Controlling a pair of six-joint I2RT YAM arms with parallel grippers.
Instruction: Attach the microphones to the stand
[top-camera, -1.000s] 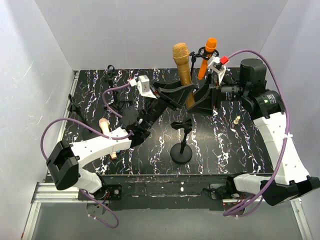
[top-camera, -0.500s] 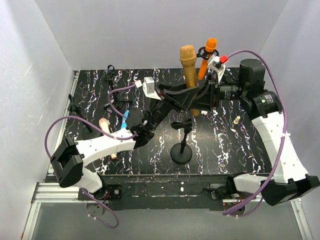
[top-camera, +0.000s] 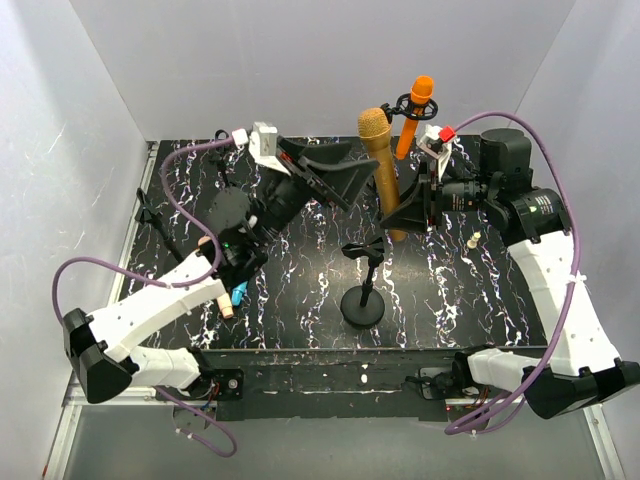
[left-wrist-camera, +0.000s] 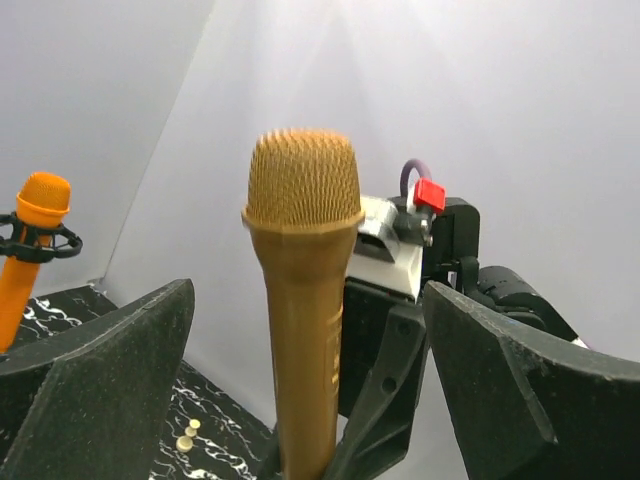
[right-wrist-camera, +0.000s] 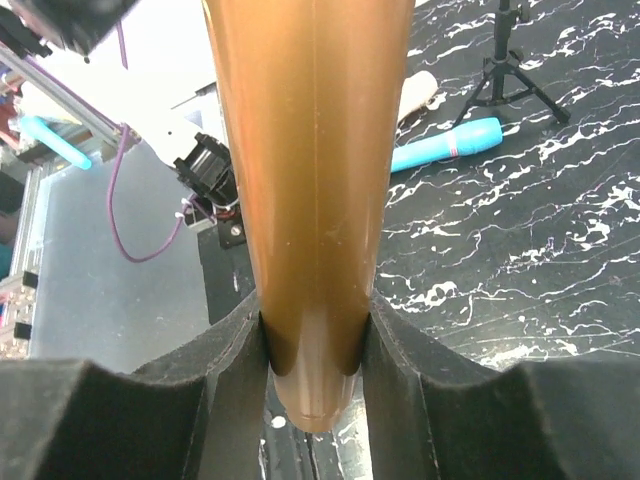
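Note:
The gold-bronze microphone (top-camera: 381, 170) stands upright above the table, and my right gripper (top-camera: 405, 212) is shut on its lower body (right-wrist-camera: 310, 200). My left gripper (top-camera: 345, 176) is open just left of it. In the left wrist view its fingers (left-wrist-camera: 100, 385) stand well apart from the gold microphone (left-wrist-camera: 303, 300) on both sides. The orange microphone (top-camera: 418, 112) sits in a stand's clip at the back. An empty stand (top-camera: 363, 292) with a round base rises at front centre. The light blue microphone (right-wrist-camera: 445, 145) and the pale pink-beige one (right-wrist-camera: 418, 95) lie on the table at the left, mostly hidden under my left arm in the top view.
Small black tripod stands (top-camera: 150, 213) sit along the left side of the black marbled table (top-camera: 470, 290), another at the back left (top-camera: 220, 138). Two small pale pegs (top-camera: 473, 240) lie at the right. White walls enclose the table on three sides.
My left gripper opened, let go of the gold microphone and drew back to the left. My right gripper closed on the microphone's lower body and now holds it upright.

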